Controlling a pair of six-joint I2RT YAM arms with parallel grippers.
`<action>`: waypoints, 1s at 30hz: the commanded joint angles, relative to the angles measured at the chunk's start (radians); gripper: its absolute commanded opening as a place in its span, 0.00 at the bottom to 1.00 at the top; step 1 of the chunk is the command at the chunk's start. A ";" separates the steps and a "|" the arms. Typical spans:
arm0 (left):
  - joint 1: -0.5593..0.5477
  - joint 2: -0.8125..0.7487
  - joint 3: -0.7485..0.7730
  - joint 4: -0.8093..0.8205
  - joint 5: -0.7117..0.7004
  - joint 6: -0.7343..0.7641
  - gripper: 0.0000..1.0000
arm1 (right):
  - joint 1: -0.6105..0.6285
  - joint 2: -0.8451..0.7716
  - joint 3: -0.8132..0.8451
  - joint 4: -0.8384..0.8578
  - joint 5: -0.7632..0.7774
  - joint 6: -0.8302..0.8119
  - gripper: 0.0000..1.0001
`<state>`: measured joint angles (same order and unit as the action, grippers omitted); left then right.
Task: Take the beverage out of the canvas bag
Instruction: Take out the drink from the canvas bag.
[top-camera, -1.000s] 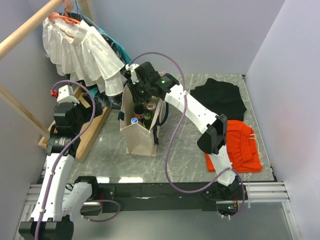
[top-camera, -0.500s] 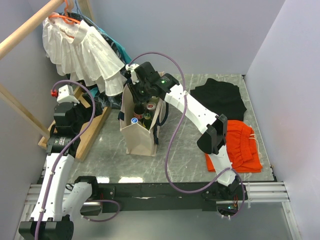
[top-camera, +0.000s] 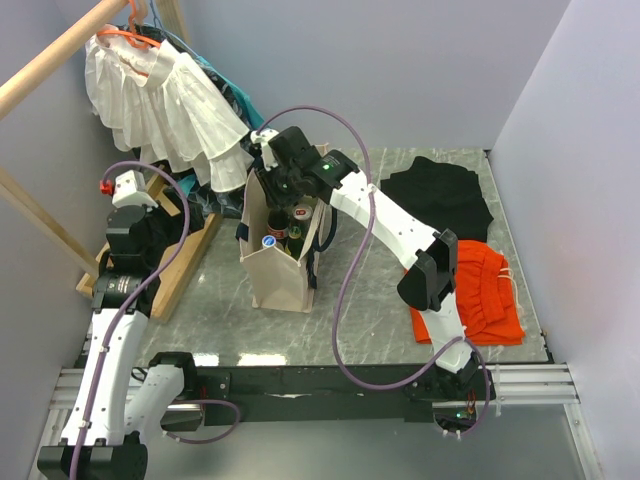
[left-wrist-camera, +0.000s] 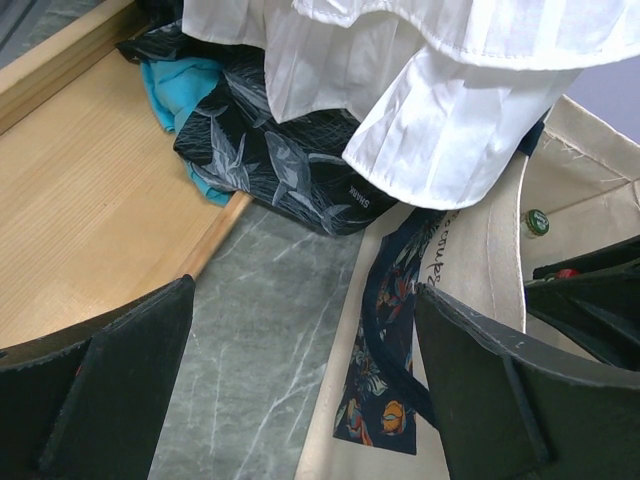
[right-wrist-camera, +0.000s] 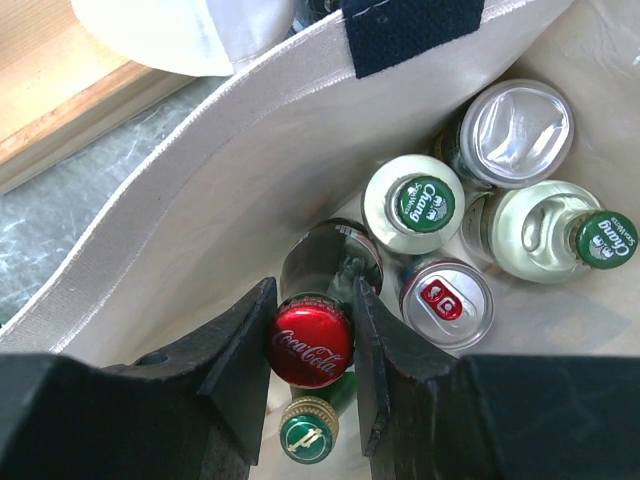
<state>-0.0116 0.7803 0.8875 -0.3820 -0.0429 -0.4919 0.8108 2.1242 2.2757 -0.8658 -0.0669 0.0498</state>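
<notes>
Right tool (right-wrist-camera: 312, 345) is reaching down into the open mouth of the canvas bag (right-wrist-camera: 250, 180) and is gripping the cola bottle (right-wrist-camera: 330, 262) just under its red cap, one finger pressing on each side of the neck. That bottle is sitting inside the bag, against the near canvas wall. Around it I am seeing two pale bottles with green caps (right-wrist-camera: 412, 203), a silver can (right-wrist-camera: 518, 125), a second can with a red tab (right-wrist-camera: 447, 298) and a small green and gold cap (right-wrist-camera: 307, 432) right below the red one.

From above, the bag (top-camera: 270, 275) is standing upright on the grey bench (top-camera: 370, 310) with its navy strap (top-camera: 318, 255) hanging down the side. My left tool (left-wrist-camera: 305, 380) is hovering with its fingers spread wide and nothing between them, looking past the bag's outer edge at the wooden board (left-wrist-camera: 90, 190) and the dark leafy cloth (left-wrist-camera: 270, 160). A white ruffled garment (left-wrist-camera: 440, 110) is hanging from the clothes rail beside the bag. A black garment (top-camera: 440, 195) and an orange one (top-camera: 485, 295) are lying on the bench to the right, well apart from the bag.
</notes>
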 joint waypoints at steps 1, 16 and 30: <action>0.001 -0.015 -0.008 0.048 0.001 -0.008 0.96 | 0.011 -0.076 0.061 0.060 0.021 -0.011 0.00; -0.001 -0.007 0.011 0.020 -0.003 0.010 0.96 | 0.047 -0.171 -0.070 0.198 0.061 -0.039 0.00; -0.001 0.004 0.056 0.000 -0.009 0.029 0.96 | 0.074 -0.159 0.008 0.169 0.167 -0.097 0.00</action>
<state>-0.0116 0.7891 0.8982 -0.3897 -0.0486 -0.4828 0.8810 2.0708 2.1990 -0.8234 0.0441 -0.0151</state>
